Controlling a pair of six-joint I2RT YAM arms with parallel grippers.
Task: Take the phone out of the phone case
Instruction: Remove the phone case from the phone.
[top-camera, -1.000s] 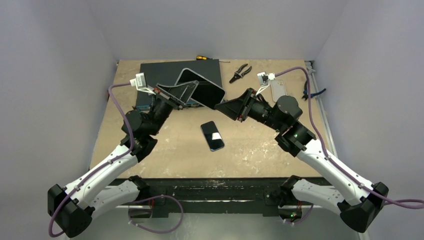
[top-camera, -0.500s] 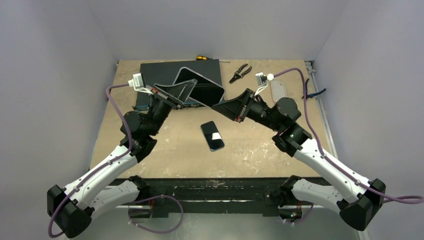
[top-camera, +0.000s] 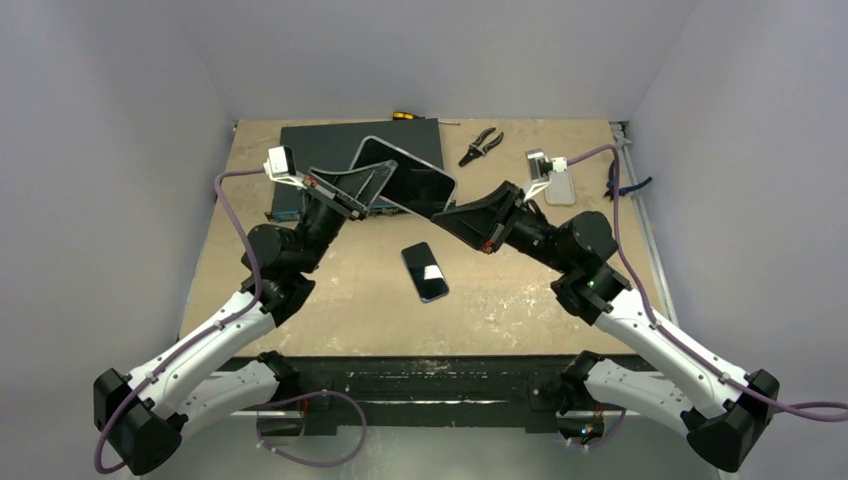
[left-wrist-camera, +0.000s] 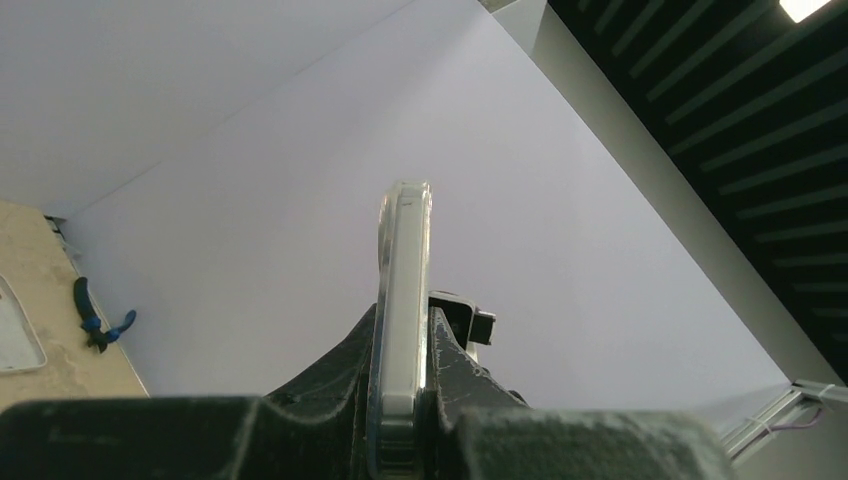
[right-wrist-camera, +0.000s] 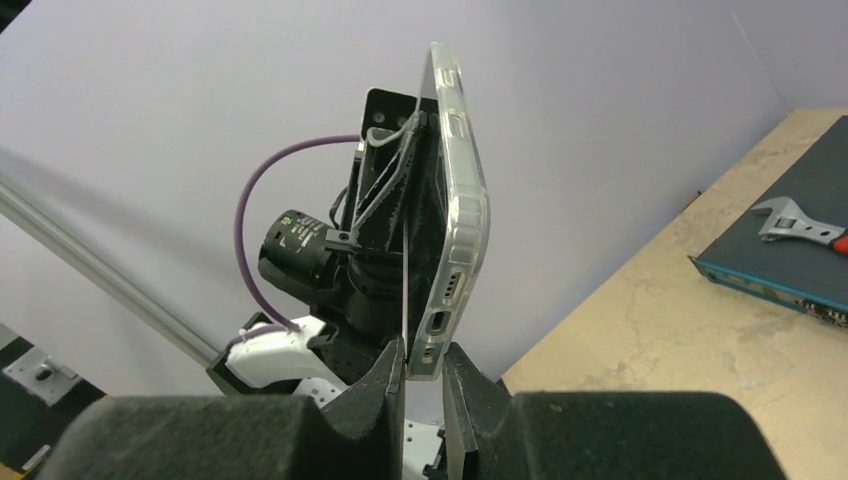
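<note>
Above the table (top-camera: 520, 300), we find the left gripper (left-wrist-camera: 400, 400) and the right gripper (right-wrist-camera: 425, 375) both pinched onto the phone case (right-wrist-camera: 465, 210), with the phone (top-camera: 405, 185) not yet out.

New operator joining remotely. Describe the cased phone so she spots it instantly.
Start at the tan table, then the dark flat box at its far edge. Above it, raised between the left gripper and right gripper, is the clear-cased phone; the other dark phone lies flat on the table.
</note>
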